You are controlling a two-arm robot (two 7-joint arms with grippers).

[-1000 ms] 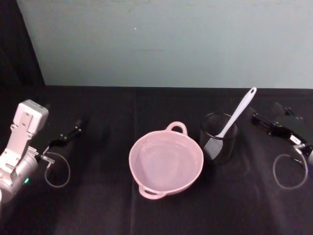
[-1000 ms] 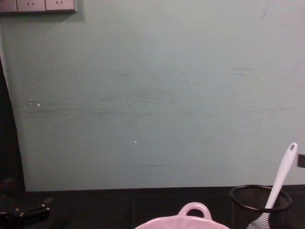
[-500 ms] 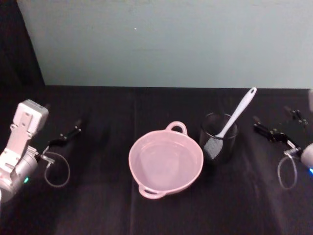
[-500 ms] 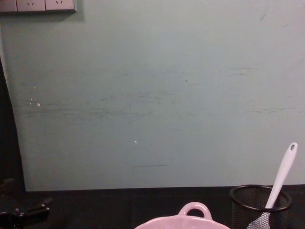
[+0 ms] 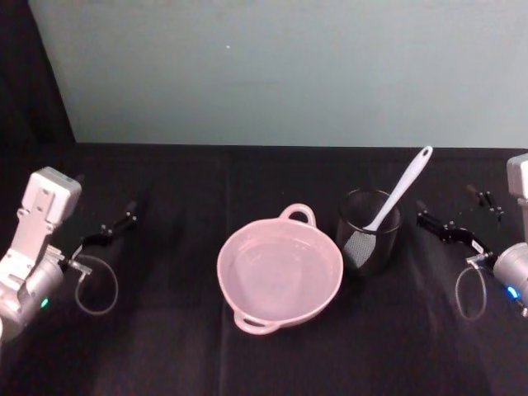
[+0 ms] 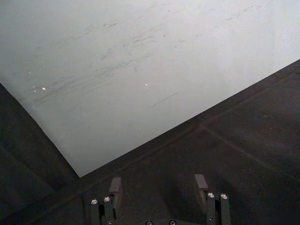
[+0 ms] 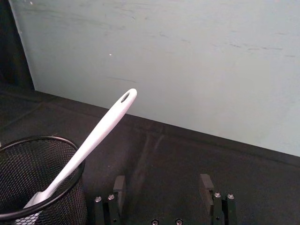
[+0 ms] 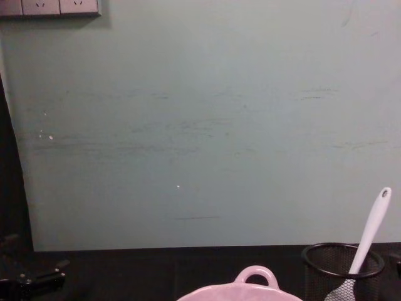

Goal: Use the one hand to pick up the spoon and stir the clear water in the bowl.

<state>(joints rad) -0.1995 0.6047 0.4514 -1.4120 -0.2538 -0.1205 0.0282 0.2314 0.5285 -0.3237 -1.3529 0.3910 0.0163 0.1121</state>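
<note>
Standing head-down in the black mesh cup [image 5: 368,241], the spoon [image 5: 400,189] leans its handle up toward the right, just right of the pink bowl [image 5: 280,270]. The right gripper [image 5: 451,224] hovers near the cup, fingers [image 7: 119,186] spread apart and empty. The left gripper [image 5: 114,226] rests far left, fingers also apart.

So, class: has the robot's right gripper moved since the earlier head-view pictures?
Yes. The right gripper, jaws open, has moved left, closer to the black wire-mesh cup holding the white plastic spoon.
</note>
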